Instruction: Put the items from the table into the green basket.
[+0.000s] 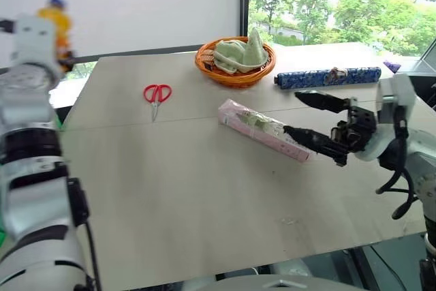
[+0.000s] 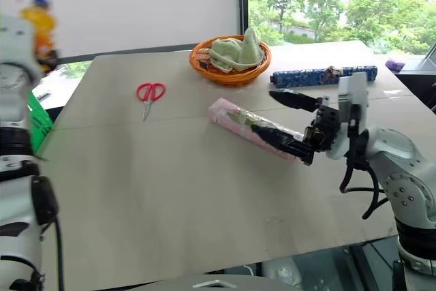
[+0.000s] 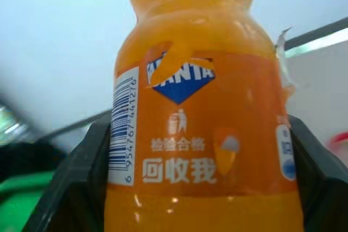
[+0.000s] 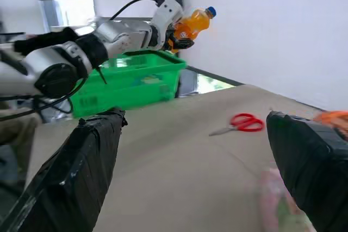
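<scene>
Three task items are on our list. First, the orange-drink bottle (image 3: 204, 134), blue-capped, clamped between the black fingers (image 3: 81, 177) of our left gripper (image 4: 176, 35) and held up in the air past the table's left edge, above the green basket (image 4: 130, 80); its label reads "FANTA" in white on a blue patch, with a bin pictogram, two lines of white Chinese characters below it, and a white barcode strip whose digits run 6 954767 441276. Second, the pink packet (image 1: 262, 129) with green print, lying slantwise near the middle of the table (image 1: 204, 223), across the seam and mostly on its near side; its lettering is too small for us to read. Third, the red-handled scissors (image 1: 157, 97), flat on the far left part of the tabletop, blades pointing toward us, well apart from the packet. Our right gripper (image 1: 310, 120) hovers over the near end of the packet with its fingers spread wide and nothing between them; we cannot tell whether the lower finger touches the wrapper. Also noted: an orange wicker basket (image 1: 235, 73) holding pale green cloth near the far edge, and a dark blue patterned roll (image 1: 327, 77) beside it toward the right. Open tabletop lies all along the near edge and between the scissors and the left edge.
</scene>
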Controlling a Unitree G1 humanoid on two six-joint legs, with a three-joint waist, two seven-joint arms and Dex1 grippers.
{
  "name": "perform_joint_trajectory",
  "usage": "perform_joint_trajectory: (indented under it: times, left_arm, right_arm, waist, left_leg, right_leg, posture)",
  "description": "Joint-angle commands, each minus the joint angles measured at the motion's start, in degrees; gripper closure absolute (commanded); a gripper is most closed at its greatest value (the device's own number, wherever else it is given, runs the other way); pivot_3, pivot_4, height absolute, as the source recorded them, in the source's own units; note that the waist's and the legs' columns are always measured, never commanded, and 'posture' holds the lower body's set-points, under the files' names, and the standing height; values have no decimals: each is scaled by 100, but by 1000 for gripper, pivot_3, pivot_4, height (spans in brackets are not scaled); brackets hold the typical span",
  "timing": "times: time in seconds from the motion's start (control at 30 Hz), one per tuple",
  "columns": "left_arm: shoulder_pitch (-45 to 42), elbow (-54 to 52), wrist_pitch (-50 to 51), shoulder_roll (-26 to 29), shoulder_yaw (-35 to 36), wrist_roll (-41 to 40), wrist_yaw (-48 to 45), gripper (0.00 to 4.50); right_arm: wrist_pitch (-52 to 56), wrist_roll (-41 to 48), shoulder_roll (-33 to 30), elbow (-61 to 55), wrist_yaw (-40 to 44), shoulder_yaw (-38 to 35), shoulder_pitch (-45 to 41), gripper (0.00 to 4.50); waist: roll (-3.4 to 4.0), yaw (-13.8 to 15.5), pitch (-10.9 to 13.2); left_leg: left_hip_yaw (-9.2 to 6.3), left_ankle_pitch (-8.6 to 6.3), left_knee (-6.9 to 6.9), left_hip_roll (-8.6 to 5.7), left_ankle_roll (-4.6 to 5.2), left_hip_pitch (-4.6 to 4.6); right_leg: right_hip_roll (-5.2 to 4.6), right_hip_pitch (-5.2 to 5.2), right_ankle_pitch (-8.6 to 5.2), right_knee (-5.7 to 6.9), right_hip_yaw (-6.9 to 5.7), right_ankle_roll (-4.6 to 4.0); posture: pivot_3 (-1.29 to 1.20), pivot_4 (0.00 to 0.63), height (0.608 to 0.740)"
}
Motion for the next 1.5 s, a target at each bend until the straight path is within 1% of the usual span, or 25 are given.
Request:
perform_joint_trajectory:
  times: [0.03, 0.1, 0.2, 0.27, 0.4, 0.43, 0.47, 0.67, 0.7, 0.73, 0.83, 0.93, 0.97, 1.03, 1.07, 1.13, 1.17, 1.27, 1.33, 1.4, 1.5]
  left_arm:
    - [-74, 16, -204, 462, 332, 11, 620, 1474]
    - [71, 56, -129, 609, 441, -13, 789, 1474]
    - [329, -42, 16, 683, 605, -64, 1048, 1474]
    - [557, -206, 101, 596, 720, -147, 1120, 1474]
    - [953, -469, 206, 336, 851, -339, 1149, 1474]
    - [992, -499, 201, 311, 839, -360, 1126, 428]
    - [1024, -529, 203, 294, 831, -379, 1111, 72]
    - [877, -538, -39, 338, 689, -362, 1015, 72]
    - [814, -634, -7, 276, 625, -394, 934, 72]
    - [708, -792, -52, 122, 539, -518, 719, 72]
    - [557, -1626, -18, -497, -96, -1020, -645, 72]
    - [746, -2756, 581, -1130, -908, -1607, -2060, 72]
    - [862, -3082, 633, -1247, -1287, -1713, -2610, 72]
    - [1006, -3488, 427, -1319, -2011, -1629, -3458, 72]
    - [975, -3548, 21, -1401, -2410, -1523, -3924, 72]
    - [649, -3181, -767, -1745, -2970, -1332, -4531, 72]
    - [382, -2751, -1405, -1941, -3306, -1059, -4752, 72]
    - [-400, -1309, -2684, -2458, -3924, -463, -5125, 72]
    - [-1071, -76, -3281, -2975, -4099, -205, -5108, 72]
    - [-1615, 902, -3778, -3353, -4256, 85, -5142, 72]
    - [-2170, 1844, -4194, -3798, -4342, 351, -5251, 72]
  right_arm:
    - [-1, 64, 32, 51, 137, 94, -268, 0]
    - [10, 56, 71, 82, 141, 160, -353, 0]
    - [66, 142, 69, 61, 243, 209, -415, 0]
    - [71, 164, 93, 62, 260, 245, -455, 0]
    - [37, 71, 117, 85, 330, 304, -449, 0]
    - [42, 62, 106, 85, 347, 304, -444, 0]
    - [45, 55, 99, 86, 360, 304, -442, 0]
    - [51, -15, 57, 94, 359, 264, -404, 0]
    - [44, -22, 44, 95, 354, 238, -378, 0]
    - [25, -45, 29, 108, 333, 192, -338, 0]
    - [-109, -284, -89, 314, 297, -38, -69, 0]
    - [-311, -807, -375, 646, 423, -175, 319, 0]
    - [-429, -1103, -505, 761, 416, -174, 442, 0]
    - [-497, -1385, -683, 937, 409, -200, 608, 0]
    - [-475, -1454, -778, 981, 413, -246, 716, 0]
    - [-479, -1575, -874, 1015, 419, -297, 869, 0]
    - [-465, -1588, -893, 998, 412, -341, 944, 0]
    - [-400, -1589, -875, 951, 349, -441, 1070, 0]
    - [-373, -1586, -886, 849, 311, -535, 1253, 0]
    - [-369, -1580, -864, 703, 239, -640, 1451, 0]
    - [-311, -1466, -776, 415, 72, -827, 1750, 0]
  waist:
    - [-49, 189, -2]
    - [-82, 335, -9]
    - [-123, 547, -37]
    - [-129, 639, -42]
    - [-142, 697, -51]
    - [-144, 693, -52]
    - [-149, 684, -56]
    - [-143, 558, -63]
    - [-137, 548, -65]
    - [-135, 540, -66]
    - [-131, 644, -83]
    - [-111, 703, -96]
    - [-97, 673, -102]
    - [-75, 571, -109]
    - [-70, 518, -108]
    - [-42, 430, -110]
    - [-32, 422, -105]
    - [10, 418, -103]
    - [30, 415, -105]
    - [40, 387, -101]
    - [40, 306, -99]
  left_leg:
    - [-3, 0, 2, 0, 0, -4]
    - [-7, -1, 11, -2, 0, -11]
    - [-20, 9, 23, -8, -18, -45]
    - [-33, 10, 27, -18, -21, -67]
    - [-44, 11, 27, -30, -22, -76]
    - [-44, 11, 27, -30, -22, -77]
    - [-44, 11, 26, -30, -22, -77]
    - [-40, 11, 22, -30, -21, -77]
    - [-39, 11, 22, -30, -21, -77]
    - [-39, 12, 22, -30, -20, -77]
    - [-40, 12, 24, -31, -20, -77]
    - [-36, 13, 27, -45, -21, -77]
    - [-35, 13, 28, -52, -20, -78]
    - [-25, 13, 28, -63, -15, -78]
    - [-20, 12, 27, -62, -13, -76]
    - [-14, 14, 27, -56, -10, -74]
    - [-13, 14, 28, -49, -10, -70]
    - [-10, 15, 37, -32, -10, -65]
    - [-2, 2, 43, -22, 11, -63]
    - [-4, 1, 50, -20, 14, -68]
    - [-1, -4, 59, -18, 19, -77]
  right_leg:
    - [-3, -1, 0, 1, -7, 0]
    - [-13, -3, 2, 5, -19, -1]
    - [-26, -34, 4, 8, -36, -4]
    - [-40, -49, 4, 10, -50, -5]
    - [-63, -48, 4, 11, -75, -7]
    - [-65, -47, 4, 12, -78, -7]
    - [-65, -47, 4, 12, -78, -7]
    - [-65, -47, 4, 13, -77, -8]
    - [-65, -47, 4, 14, -77, -8]
    - [-65, -47, 4, 14, -77, -8]
    - [-66, -47, 4, 15, -82, -8]
    - [-95, -34, 4, 10, -107, -7]
    - [-103, -31, 4, 8, -107, -7]
    - [-114, -28, 4, 8, -103, -6]
    - [-113, -28, 3, 9, -99, -5]
    - [-98, -29, 3, 14, -92, -5]
    - [-85, -28, 3, 15, -89, -5]
    - [-51, -27, 3, 20, -81, -6]
    - [-31, -27, 2, 18, -67, -5]
    - [-20, -27, 1, 14, -65, -3]
    - [-17, -29, -4, 9, -56, 6]
  posture:
    - [-101, 0, 740]
    - [-93, 0, 740]
    - [-79, 0, 740]
    - [-79, 0, 740]
    - [-74, 0, 740]
    - [-74, 0, 740]
    - [-74, 0, 740]
    - [-74, 0, 740]
    - [-96, 0, 740]
    - [-96, 0, 740]
    - [-96, 0, 740]
    - [-128, 0, 740]
    - [-128, 0, 740]
    - [-134, 0, 740]
    - [-130, 0, 740]
    - [-138, 0, 740]
    - [-144, 0, 740]
    - [-180, 0, 740]
    - [-195, 0, 740]
    - [-239, 0, 740]
    - [-284, 0, 740]
